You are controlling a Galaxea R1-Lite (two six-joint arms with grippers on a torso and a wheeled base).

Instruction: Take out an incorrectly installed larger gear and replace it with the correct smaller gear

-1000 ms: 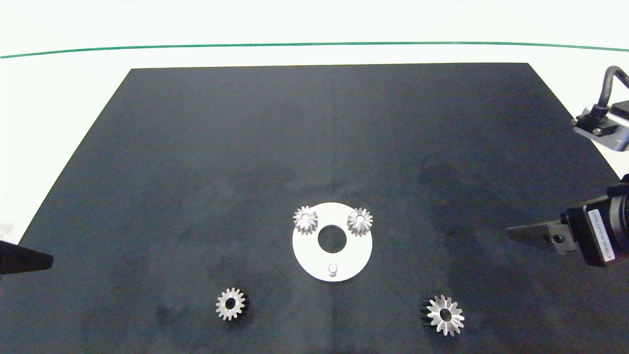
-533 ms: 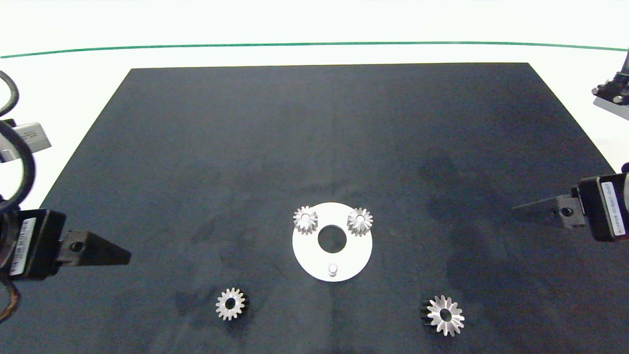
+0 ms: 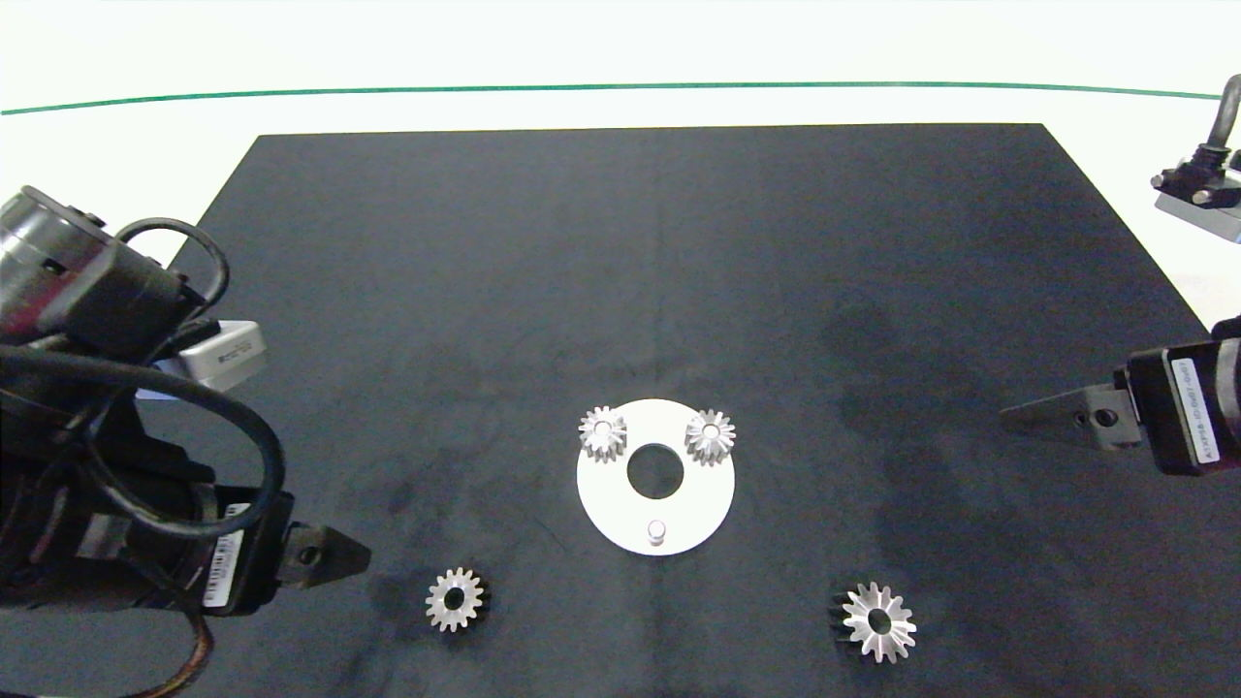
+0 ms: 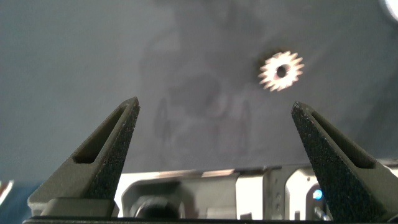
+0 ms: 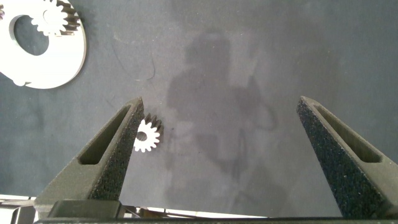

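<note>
Gears first. The larger gear [image 3: 877, 621], the star-like one with long teeth, lies flat on the black mat [image 3: 640, 271] near the front edge on my right side, well apart from the white round plate [image 3: 608, 504]. So it is already off the plate. I think it sits out there to be out of the way.

The smaller gear [image 3: 454, 599] lies flat on the mat near the front on my left side, also apart from the plate. It waits there to be picked up.

On the plate, two small gears [image 3: 603, 432] [image 3: 710, 436] sit on their pegs at the far side. One bare peg [image 3: 656, 530] stands at the near side with nothing on it. I judge that peg is where the smaller gear must go.

My left pincer [image 3: 334, 559] is well above the mat, just beside the smaller gear, and points almost straight down. In the left wrist view its fingers [image 4: 106, 149] stand wide open with the gear off to one side.

My right pincer [image 3: 1042, 420] hangs above the right side of the mat, far from the plate. Its fingers [image 5: 109, 155] are wide open too, and hold nothing. It seems to keep clear so the left arm has room.

Next I would bring the left pincer over the smaller gear.
</note>
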